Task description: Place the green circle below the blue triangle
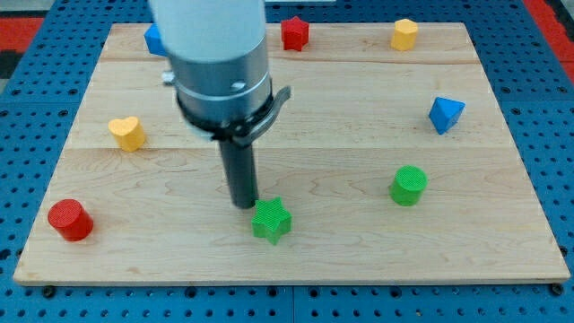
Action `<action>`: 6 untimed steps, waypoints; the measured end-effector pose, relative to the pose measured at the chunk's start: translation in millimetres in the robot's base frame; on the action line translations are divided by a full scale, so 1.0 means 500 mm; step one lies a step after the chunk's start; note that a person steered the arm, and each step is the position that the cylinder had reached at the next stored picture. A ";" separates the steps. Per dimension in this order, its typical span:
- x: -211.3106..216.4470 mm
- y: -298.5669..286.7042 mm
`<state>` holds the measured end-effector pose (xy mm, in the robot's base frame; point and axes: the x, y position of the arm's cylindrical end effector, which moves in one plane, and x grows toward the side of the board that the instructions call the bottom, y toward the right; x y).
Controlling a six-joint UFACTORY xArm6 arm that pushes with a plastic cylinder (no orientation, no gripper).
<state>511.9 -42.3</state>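
While nothing yet appears done toward the goal, the scene, read from the view's left to its right, is laying out like this:

Red cylinder block [70,220]: sitting near the bottom-left corner of the pale wooden board [359,256], well apart from everything else.

Yellow heart-shaped block [127,133]: resting on the left side, above the red cylinder.

Blue block [154,39]: peeking out at the top-left, mostly hidden behind the arm, so its shape cannot be told.

Arm: standing over the left-centre of the board, its grey housing blocking part of the top edge.

Tip [244,205]: the dark rod is ending just at the upper-left of the green star-shaped block [271,220], touching it or nearly so; there are no jaws to open or close, and the rod is carrying nothing.

Red star-shaped block [294,33]: lying at the top edge, right of the arm.

Yellow hexagonal block [404,34]: lying at the top-right.

Green circle block [409,186]: standing right of centre, well apart from the tip, with the green star between them.

Blue triangle block [446,114]: sitting near the right edge, above and slightly right of the green circle.

Progress: the circle is already lying lower than the triangle but offset to the left, seemingly untouched; judging from this, a short push rightward is remaining, and the tip is first needing to travel around the star to reach the circle's left side.
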 end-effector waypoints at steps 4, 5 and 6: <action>-0.024 0.317; -0.045 0.330; -0.038 0.408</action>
